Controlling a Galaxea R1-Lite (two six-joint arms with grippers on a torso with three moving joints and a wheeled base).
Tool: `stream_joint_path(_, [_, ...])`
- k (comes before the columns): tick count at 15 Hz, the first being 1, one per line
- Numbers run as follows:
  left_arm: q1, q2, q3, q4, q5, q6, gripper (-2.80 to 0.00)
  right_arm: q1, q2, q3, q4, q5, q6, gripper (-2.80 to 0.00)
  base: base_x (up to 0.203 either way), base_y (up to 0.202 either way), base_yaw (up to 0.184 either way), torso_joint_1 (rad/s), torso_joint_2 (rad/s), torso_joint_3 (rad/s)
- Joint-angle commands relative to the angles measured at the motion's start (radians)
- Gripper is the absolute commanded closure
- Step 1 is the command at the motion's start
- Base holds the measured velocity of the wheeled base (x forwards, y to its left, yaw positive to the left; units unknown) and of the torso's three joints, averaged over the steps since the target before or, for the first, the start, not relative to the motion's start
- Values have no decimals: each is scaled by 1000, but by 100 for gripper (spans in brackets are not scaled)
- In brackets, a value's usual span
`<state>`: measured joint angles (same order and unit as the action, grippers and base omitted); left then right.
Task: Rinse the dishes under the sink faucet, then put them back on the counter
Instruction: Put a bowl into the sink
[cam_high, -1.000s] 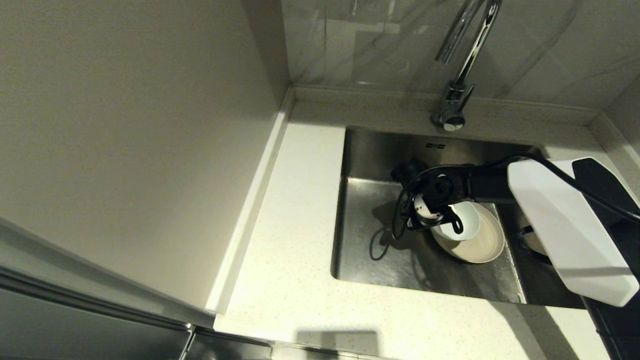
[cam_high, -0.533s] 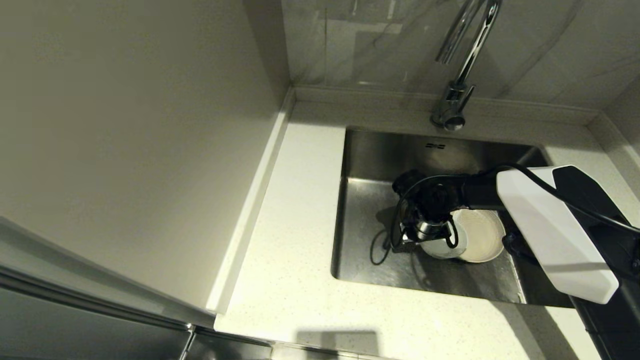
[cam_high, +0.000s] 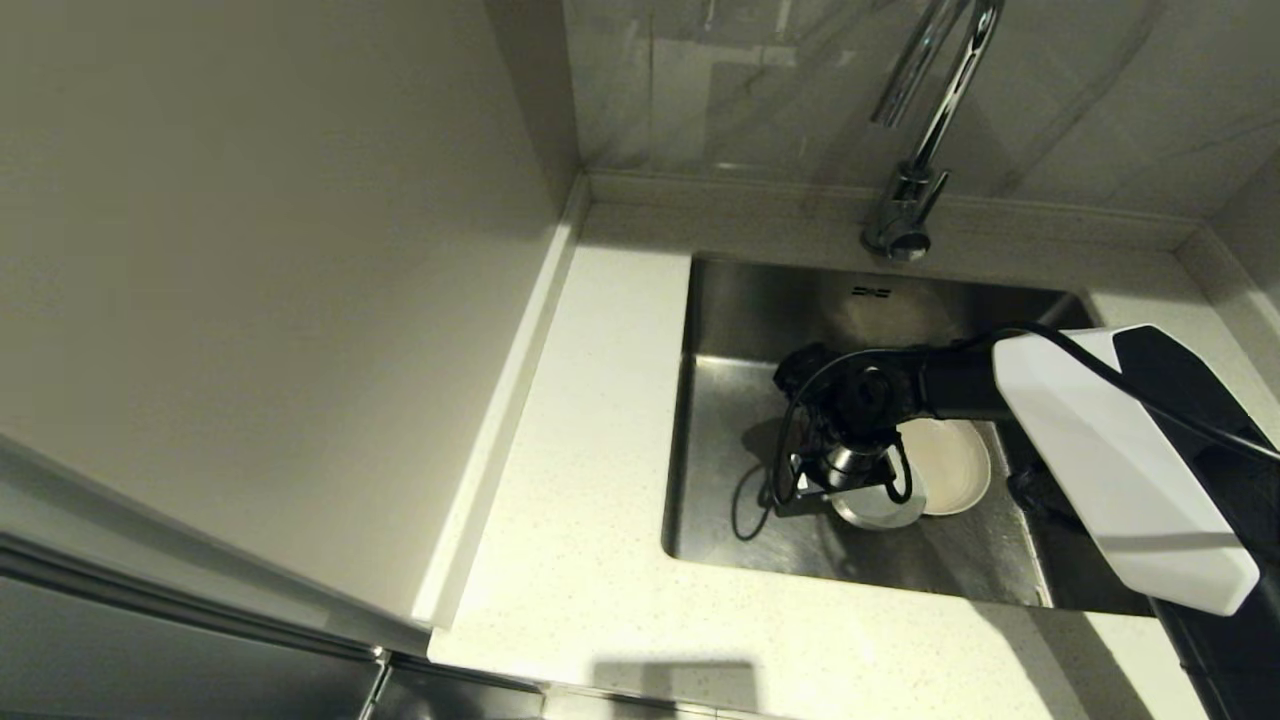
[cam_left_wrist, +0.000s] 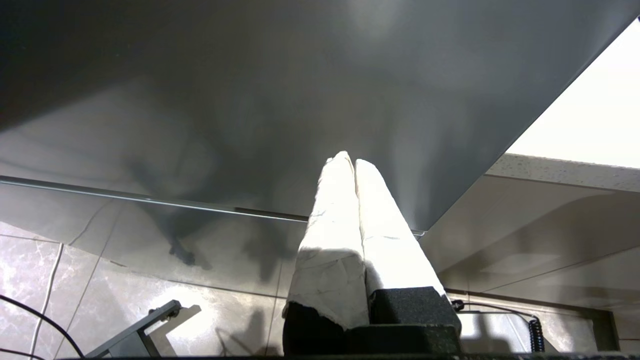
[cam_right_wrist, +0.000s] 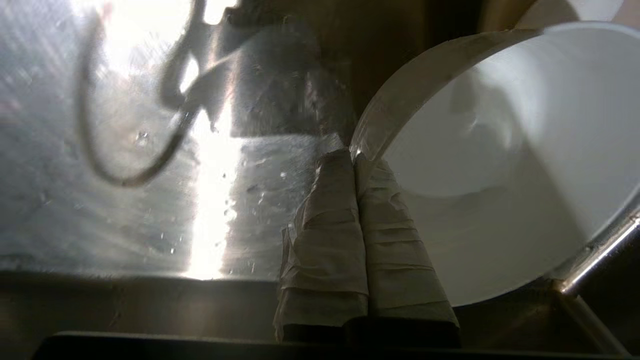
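Note:
My right gripper reaches down into the sink, shut on the rim of the white bowl. In the right wrist view its taped fingers pinch that rim, and the bowl hangs tilted just above the wet steel floor. The cream plate lies on the sink floor beside the bowl, partly behind it. The chrome faucet rises at the back of the sink. The spoon is hidden. My left gripper is shut and empty, parked low facing a grey cabinet front.
The speckled counter runs left of and in front of the sink, with a raised rim along the wall. Two overflow slots mark the sink's back wall. My right arm's white shell covers the sink's right side.
My right gripper has carried the bowl off the plate, toward the sink's front left and lower. The left arm has not moved.

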<state>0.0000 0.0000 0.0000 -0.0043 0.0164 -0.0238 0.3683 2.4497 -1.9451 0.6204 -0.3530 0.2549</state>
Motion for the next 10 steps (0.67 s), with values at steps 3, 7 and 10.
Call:
stream_joint_path(3, [0,-3,0,0,0,-1,0,26,-89,60,4,-3,0,0,0,0,0,0,0,0])
stream_joint_path(7, [0,-3,0,0,0,-1,0,75,-111,111,4,-3,29,0,0,0,0,0,0,0])
stream_joint_path(10, [0,-3,0,0,0,-1,0,93,-82,110,4,-3,40,0,0,0,0,0,0,0])
